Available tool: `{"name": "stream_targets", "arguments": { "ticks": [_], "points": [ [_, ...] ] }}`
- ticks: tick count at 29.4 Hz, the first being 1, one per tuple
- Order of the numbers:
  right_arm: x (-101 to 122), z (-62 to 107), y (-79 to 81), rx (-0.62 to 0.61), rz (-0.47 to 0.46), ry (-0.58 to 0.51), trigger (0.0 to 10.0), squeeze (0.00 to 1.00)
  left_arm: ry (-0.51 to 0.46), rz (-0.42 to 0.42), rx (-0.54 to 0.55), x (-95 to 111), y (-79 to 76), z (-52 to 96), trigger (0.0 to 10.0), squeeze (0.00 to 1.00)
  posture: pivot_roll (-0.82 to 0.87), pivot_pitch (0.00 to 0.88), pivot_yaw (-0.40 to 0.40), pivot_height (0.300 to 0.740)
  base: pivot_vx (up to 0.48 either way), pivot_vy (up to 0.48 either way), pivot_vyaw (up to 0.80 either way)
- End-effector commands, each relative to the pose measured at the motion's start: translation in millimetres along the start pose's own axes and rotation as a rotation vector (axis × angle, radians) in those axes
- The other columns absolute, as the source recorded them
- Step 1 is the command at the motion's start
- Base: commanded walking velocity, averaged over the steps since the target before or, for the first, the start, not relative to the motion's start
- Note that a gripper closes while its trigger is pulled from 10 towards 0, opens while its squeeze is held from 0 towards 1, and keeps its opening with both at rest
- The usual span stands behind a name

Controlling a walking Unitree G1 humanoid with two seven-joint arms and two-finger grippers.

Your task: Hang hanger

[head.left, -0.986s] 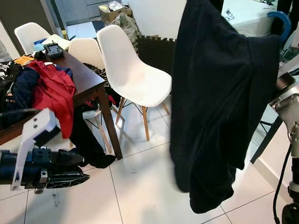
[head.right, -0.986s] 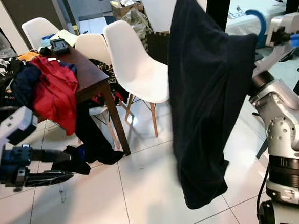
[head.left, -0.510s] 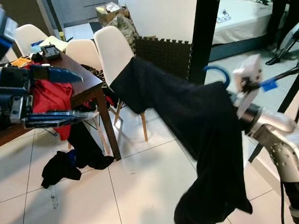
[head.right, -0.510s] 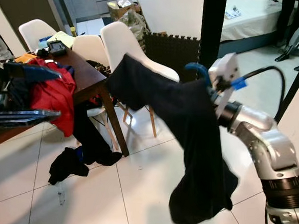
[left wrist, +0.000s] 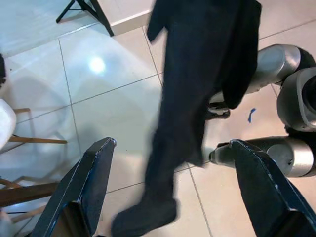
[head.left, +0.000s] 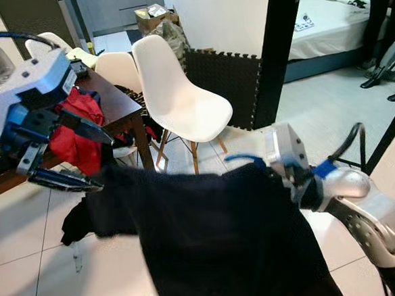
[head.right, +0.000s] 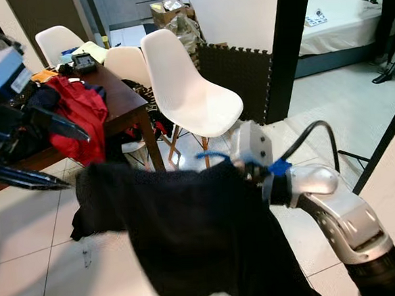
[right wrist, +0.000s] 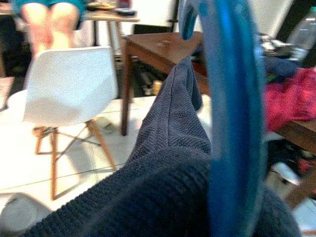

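Holding the blue hanger (head.left: 242,159), right gripper (head.left: 284,172) carries dark garment (head.left: 210,235).

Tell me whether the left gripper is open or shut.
Open. The left gripper has its two black fingers spread wide apart, with floor and the dark garment between them.

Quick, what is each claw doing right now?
Left claw: open, holding nothing, beside the dark garment.
Right claw: closed on the blue hanger that carries the garment.
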State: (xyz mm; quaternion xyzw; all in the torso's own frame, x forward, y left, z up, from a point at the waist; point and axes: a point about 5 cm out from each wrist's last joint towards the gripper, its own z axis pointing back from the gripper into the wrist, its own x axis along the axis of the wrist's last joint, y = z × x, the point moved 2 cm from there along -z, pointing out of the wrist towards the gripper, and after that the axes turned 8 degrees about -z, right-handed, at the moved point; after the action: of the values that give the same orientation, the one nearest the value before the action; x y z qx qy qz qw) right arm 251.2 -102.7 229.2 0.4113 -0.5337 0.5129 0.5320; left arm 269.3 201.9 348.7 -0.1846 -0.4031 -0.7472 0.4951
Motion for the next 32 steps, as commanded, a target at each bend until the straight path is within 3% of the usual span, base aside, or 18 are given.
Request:
{"name": "stream_targets", "arguments": {
  "ticks": [1, 8, 15, 27, 28, 29, 32],
  "points": [
    [3, -2.2, 5.5, 0.035, 0.023, 0.010, 10.0, 0.00, -0.013, 0.011, -0.052, -3, -0.4, -8.2, 10.0, 0.00, 0.15, 0.000, 0.071, 0.740, 0.000, 0.000, 0.00],
    [10, -6.5, 9.6, 0.074, 0.051, 0.004, 10.0, 0.00, 0.032, 0.044, -0.122, -27, 1.4, -28.1, 10.0, 0.00, 0.14, 0.000, 0.072, 0.740, 0.000, 0.000, 0.00],
    [18, -11.4, 11.0, 0.079, 0.071, -0.028, 10.0, 0.00, 0.023, 0.069, -0.210, -40, -6.3, -50.9, 10.0, 0.00, 0.13, 0.000, 0.072, 0.740, 0.000, 0.000, 0.00],
    [25, -15.9, 11.6, 0.080, 0.082, -0.069, 10.0, 0.00, 0.059, 0.066, -0.227, -56, -3.1, -63.7, 10.0, 0.00, 0.12, 0.000, 0.076, 0.740, 0.000, 0.000, 0.00],
    [26, -17.2, 12.0, 0.081, 0.082, -0.074, 10.0, 0.00, 0.072, 0.065, -0.230, -59, -2.4, -65.6, 4.5, 0.00, 0.12, 0.000, 0.075, 0.740, 0.000, 0.000, 0.00],
    [27, -18.4, 12.6, 0.084, 0.083, -0.081, 10.0, 0.00, 0.086, 0.064, -0.237, -61, -2.8, -67.3, 0.0, 0.00, 0.12, 0.000, 0.075, 0.740, 0.000, 0.000, 0.00],
    [30, -20.0, 13.5, 0.088, 0.084, -0.095, 10.0, 0.00, 0.117, 0.054, -0.248, -67, -4.1, -70.6, 0.0, 0.00, 0.12, 0.000, 0.076, 0.740, 0.000, 0.000, 0.00]
  ]
}}
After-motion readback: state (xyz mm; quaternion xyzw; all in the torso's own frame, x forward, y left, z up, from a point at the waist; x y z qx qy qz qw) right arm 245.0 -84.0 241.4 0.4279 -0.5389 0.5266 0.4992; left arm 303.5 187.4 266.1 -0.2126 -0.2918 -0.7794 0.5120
